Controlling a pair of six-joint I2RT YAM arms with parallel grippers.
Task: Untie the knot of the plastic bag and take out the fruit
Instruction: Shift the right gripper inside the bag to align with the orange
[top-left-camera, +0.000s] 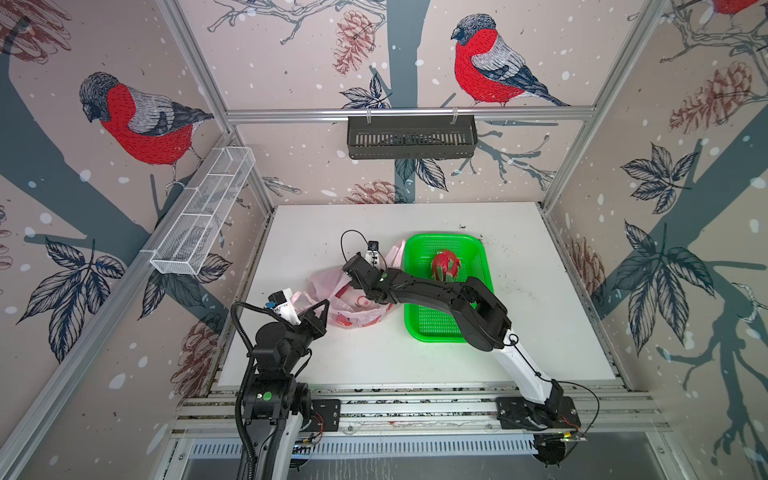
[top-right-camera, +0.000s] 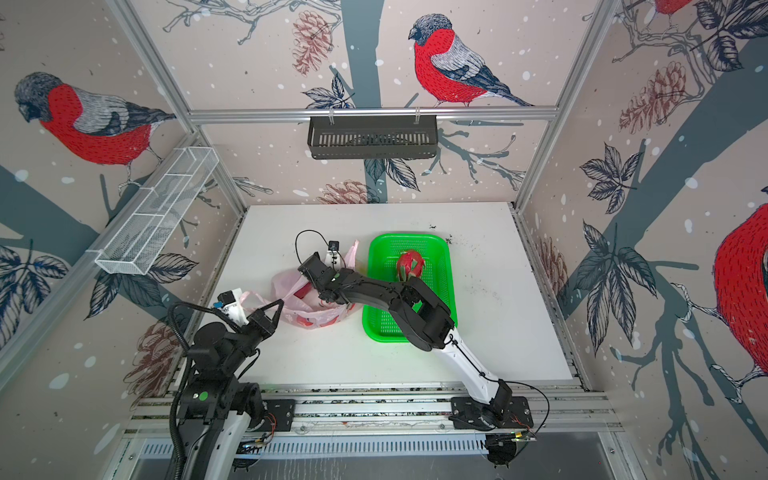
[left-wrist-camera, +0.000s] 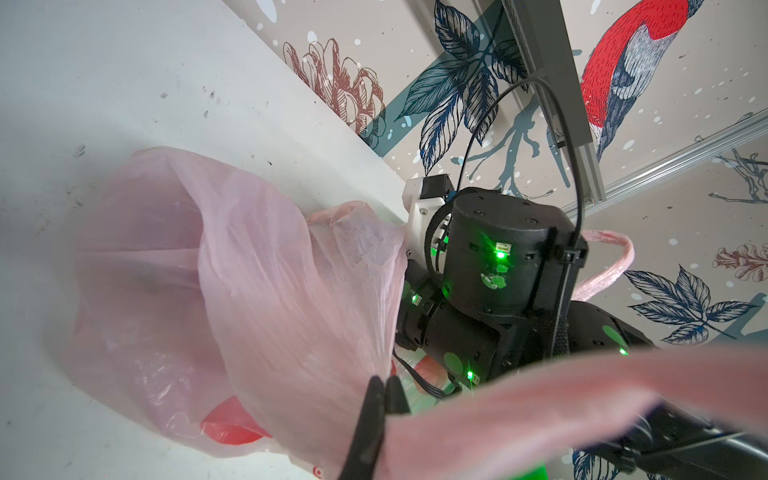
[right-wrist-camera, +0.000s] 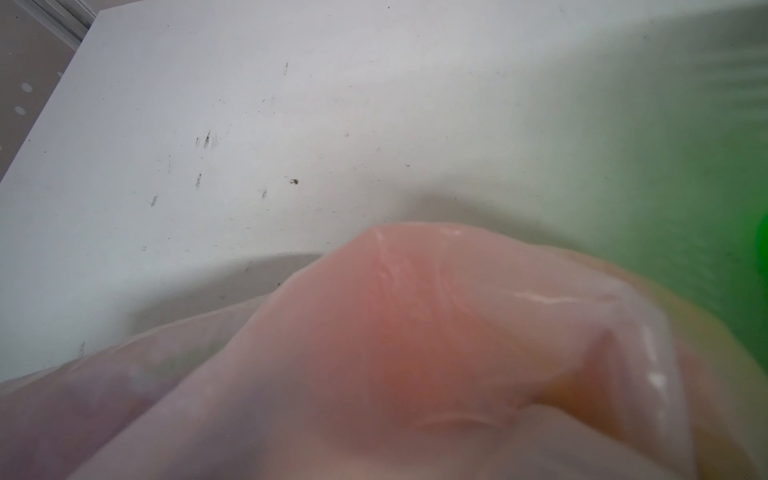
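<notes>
Plastic bag (top-left-camera: 330, 284) film is pinched in the left pincer (left-wrist-camera: 381, 386), whose black tips are pressed together on a fold of pink sheet beside one loop handle (top-left-camera: 297, 296). That grip holds this side of the mouth up off the tabletop (top-left-camera: 374, 361).

Just beyond the left pincer the bag slumps open, and the right pincer (top-left-camera: 368, 295) is sunk into its mouth from the far side. Film lies over the right wrist lens, so I cannot tell whether those jaws are apart or closed around something. Red and orange patches show through the film near it; whether they are prints or fruit I cannot say.

A second loop handle (top-left-camera: 395, 252) trails free past the right pincer, so the knot looks undone and the step in hand seems to be taking out fruit.

Farther out, on the right pincer's outer side, stands the green basket (top-left-camera: 432, 328), with one dragon fruit (top-left-camera: 445, 264) in it.

The next move likely calls for closing on a fruit inside and lifting it clear without snagging film, with the left holding the mouth taut.
</notes>
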